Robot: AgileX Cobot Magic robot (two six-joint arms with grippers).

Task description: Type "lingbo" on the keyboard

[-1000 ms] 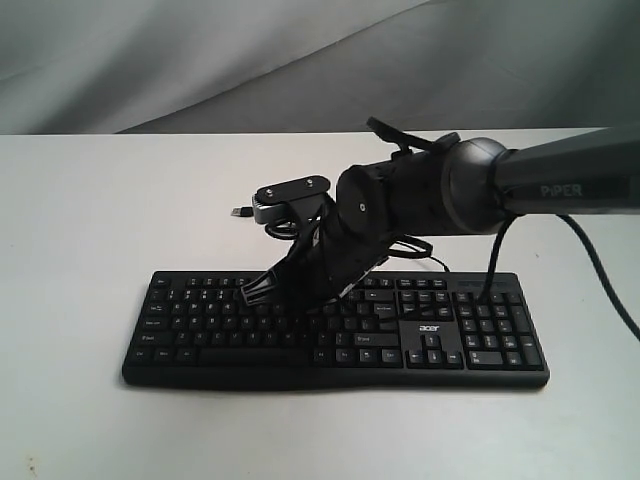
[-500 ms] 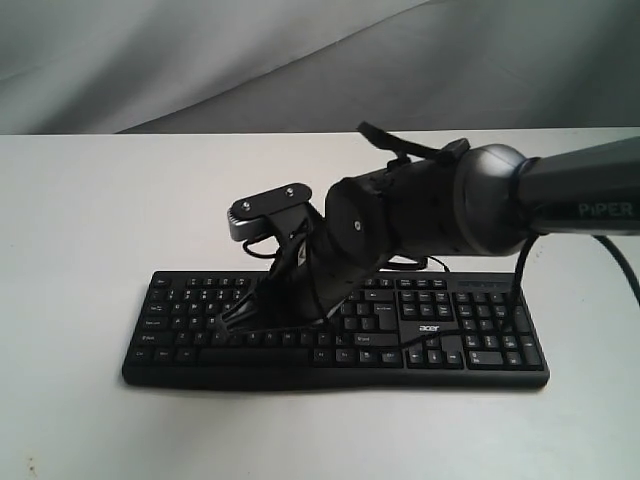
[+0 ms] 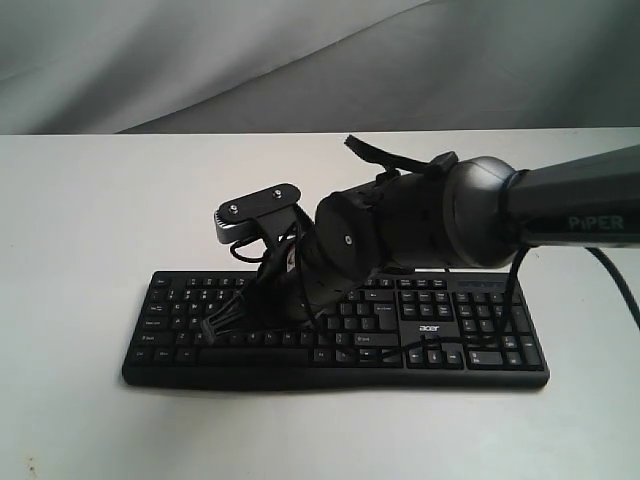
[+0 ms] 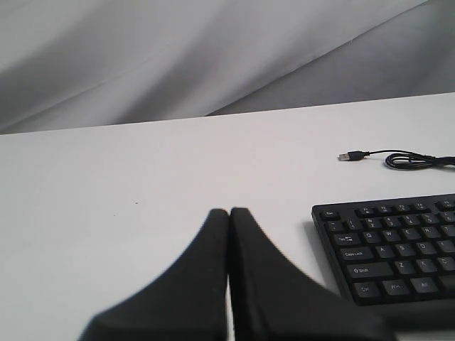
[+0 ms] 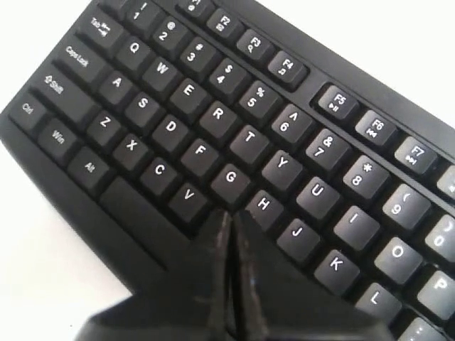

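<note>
The black keyboard (image 3: pixel 470 335) lies on the white table, with its acer logo (image 3: pixel 428 327) towards the right. My right arm reaches across it from the right. My right gripper (image 3: pixel 213 326) is shut and empty, pointing down at the letter keys. In the right wrist view the right gripper (image 5: pixel 231 213) has its tips on the bottom letter row of the keyboard (image 5: pixel 213 114), just beside V (image 5: pixel 189 194) and below G and H. Whether it touches a key I cannot tell. My left gripper (image 4: pixel 229 212) is shut and empty over bare table, beside the Esc end of the keyboard (image 4: pixel 398 249).
The thin black USB cable (image 4: pixel 412 160) lies coiled on the white table (image 4: pixel 142 177) behind the keyboard, its plug (image 4: pixel 350 156) loose. A grey cloth backdrop (image 3: pixel 200 60) rises beyond the table's far edge.
My right gripper has moved left over the keyboard, towards its front letter rows. It stays shut.
</note>
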